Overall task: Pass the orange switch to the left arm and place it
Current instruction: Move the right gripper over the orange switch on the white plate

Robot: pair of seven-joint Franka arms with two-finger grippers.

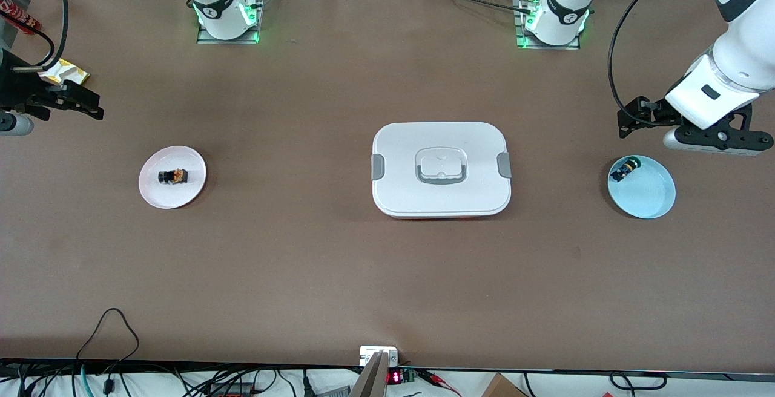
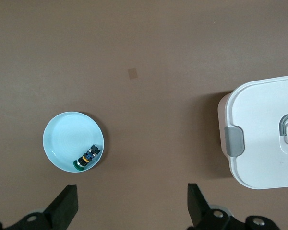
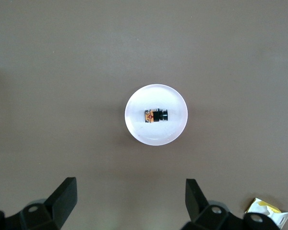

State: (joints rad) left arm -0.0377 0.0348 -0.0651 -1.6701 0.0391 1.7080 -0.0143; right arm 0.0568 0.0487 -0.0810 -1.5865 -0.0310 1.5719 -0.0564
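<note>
The orange switch (image 1: 172,176) (image 3: 156,115) lies on its side on a small white plate (image 1: 158,194) (image 3: 156,135) toward the right arm's end of the table. My right gripper (image 1: 79,103) (image 3: 129,199) hangs open and empty over bare table beside that plate. The white box (image 1: 441,169) (image 2: 264,134), with grey clips and a lid handle, sits at the table's middle. My left gripper (image 1: 633,120) (image 2: 132,203) hangs open and empty over the table at the left arm's end.
A light blue plate (image 1: 648,194) (image 2: 67,143) near the left gripper holds a small black switch with blue and yellow-green parts (image 1: 625,169) (image 2: 88,157). A yellow wrapper (image 1: 63,72) (image 3: 266,212) lies near the right gripper. Cables run along the table edge nearest the front camera.
</note>
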